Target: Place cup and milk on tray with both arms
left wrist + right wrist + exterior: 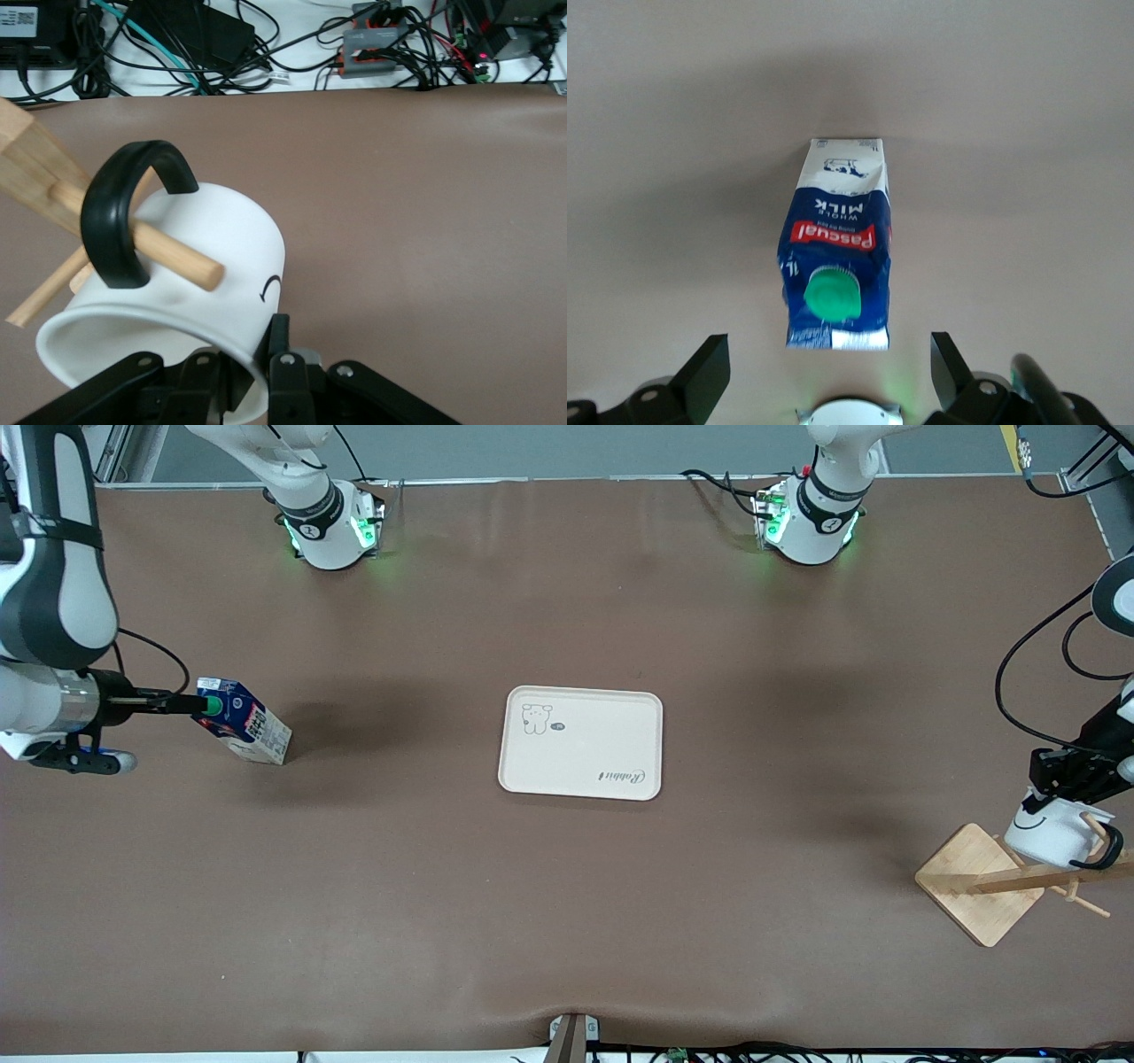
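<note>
Cup, white with a black handle, hangs tilted on a peg of the wooden rack at the left arm's end of the bench, with the left gripper and its jaws clamped on the rim. Milk carton stands at the right arm's end, just ahead of the right gripper, whose jaws gape wide and hold nothing. Between the two, mid-bench, lies the beige tray, nothing on it.

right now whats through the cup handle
A wooden peg of the rack passes through the cup's black handle. The left gripper is shut on the cup's rim; the inside is hidden.
</note>
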Action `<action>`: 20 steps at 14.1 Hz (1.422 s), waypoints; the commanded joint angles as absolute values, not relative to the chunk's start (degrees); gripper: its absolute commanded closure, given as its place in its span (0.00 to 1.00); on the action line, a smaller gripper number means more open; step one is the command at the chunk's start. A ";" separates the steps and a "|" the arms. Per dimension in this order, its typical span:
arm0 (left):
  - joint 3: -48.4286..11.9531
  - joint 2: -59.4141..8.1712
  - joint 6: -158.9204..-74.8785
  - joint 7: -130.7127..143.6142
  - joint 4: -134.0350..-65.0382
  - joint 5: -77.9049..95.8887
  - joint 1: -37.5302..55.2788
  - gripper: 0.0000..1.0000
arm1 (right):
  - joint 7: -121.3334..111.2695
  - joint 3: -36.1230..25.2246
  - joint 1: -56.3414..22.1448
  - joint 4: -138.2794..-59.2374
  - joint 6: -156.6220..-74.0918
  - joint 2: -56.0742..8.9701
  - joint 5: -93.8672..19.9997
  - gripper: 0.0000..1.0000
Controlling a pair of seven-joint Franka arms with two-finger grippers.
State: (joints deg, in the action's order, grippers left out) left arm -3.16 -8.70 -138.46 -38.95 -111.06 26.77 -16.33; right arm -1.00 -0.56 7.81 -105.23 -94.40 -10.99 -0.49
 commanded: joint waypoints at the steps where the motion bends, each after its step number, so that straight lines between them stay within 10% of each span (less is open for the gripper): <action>1: -3.78 -5.63 -134.75 -38.94 -111.27 27.60 -16.61 1.00 | -0.35 0.18 8.61 -114.94 -100.71 -5.63 0.00 0.00; 16: -6.15 -9.05 -133.07 -35.70 -105.73 27.51 -15.30 1.00 | 0.09 0.26 9.14 -122.78 -108.45 -5.36 -2.54 0.00; 20: -7.65 -10.72 -133.15 -33.57 -103.28 27.07 -15.12 1.00 | -0.09 0.18 9.05 -122.78 -108.81 -5.45 -2.72 0.60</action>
State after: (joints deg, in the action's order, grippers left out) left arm -7.35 -8.61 -133.17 -33.77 -106.38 26.77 -15.03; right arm -0.48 -0.56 8.02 -121.06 -107.82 -7.13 -1.70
